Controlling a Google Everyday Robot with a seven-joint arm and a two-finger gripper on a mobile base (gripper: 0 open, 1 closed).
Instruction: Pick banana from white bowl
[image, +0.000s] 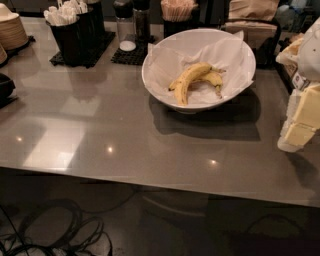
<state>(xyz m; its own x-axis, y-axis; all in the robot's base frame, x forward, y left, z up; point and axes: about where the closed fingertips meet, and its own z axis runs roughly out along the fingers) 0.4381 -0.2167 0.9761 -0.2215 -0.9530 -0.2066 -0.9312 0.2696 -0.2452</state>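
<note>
A large white bowl (152, 85) lined with crumpled white paper stands on the grey counter, right of centre at the back. Two yellow bananas lie in it: the longer banana (188, 79) curves from upper right to lower left, and a second banana (214, 78) lies behind it. My gripper (300, 122), white with pale yellow pads, hangs at the right edge of the view. It is to the right of the bowl, nearer the counter's front, and apart from the bowl and the bananas. Nothing shows in it.
A stack of tan plates (11, 31) sits at the back left. Black holders with white utensils (70, 30), shakers (125, 25), a straw holder (177, 12) and brown bags (252, 22) line the back. The counter's front edge (150, 182) runs below; cables (55, 232) lie on the floor.
</note>
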